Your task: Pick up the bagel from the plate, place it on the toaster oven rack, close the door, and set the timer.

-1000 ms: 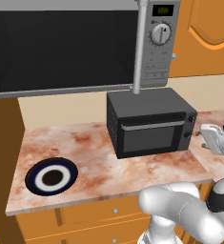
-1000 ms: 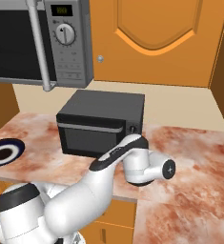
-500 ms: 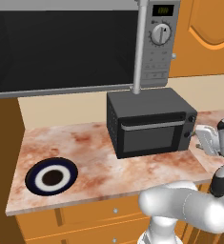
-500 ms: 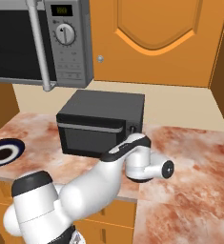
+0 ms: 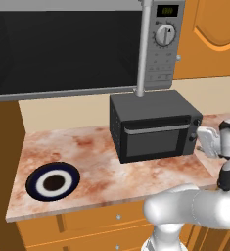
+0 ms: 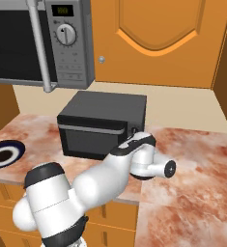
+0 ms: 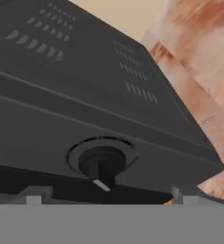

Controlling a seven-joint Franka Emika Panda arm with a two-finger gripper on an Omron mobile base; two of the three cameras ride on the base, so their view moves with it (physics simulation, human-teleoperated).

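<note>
The tool (image 7: 106, 198) is spread wide before a black round timer knob (image 7: 102, 165) on the compact dark toaster oven (image 5: 153, 125), its door (image 5: 152, 140) shut. The navy-rimmed round plate (image 5: 53, 181) is seen bare on the marbled table (image 5: 102, 166).

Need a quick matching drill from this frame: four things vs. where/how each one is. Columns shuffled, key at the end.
Column 1:
1. plate
2. door
3. gripper
4. microwave

Column 2:
A. mounted above the counter, over the toaster oven
B. open, level with the knob at the oven's right front
C. on the counter at the left end, nothing on it
D. closed, handle bar across the top

Pairs: 1-C, 2-D, 3-B, 4-A
</note>
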